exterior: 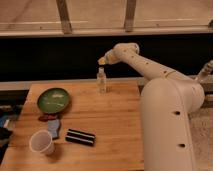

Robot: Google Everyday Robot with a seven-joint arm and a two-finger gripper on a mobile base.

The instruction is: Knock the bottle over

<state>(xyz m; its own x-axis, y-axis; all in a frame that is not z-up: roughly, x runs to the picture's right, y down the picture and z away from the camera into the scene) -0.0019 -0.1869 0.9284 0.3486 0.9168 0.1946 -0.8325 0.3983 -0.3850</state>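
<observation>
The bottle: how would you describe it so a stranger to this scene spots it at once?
On the wooden table, look to the far edge, just below the claw. The bottle stands upright there: slim, clear, narrow-necked, unlike the wide white cup at the front left.

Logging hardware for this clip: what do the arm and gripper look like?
The arm is smooth and cream-white, with a bulky rounded near segment narrowing toward the far end. Small dark dots mark its casing, and no cables show. The gripper, just above the bottle, is small with a yellowish tip.
</observation>
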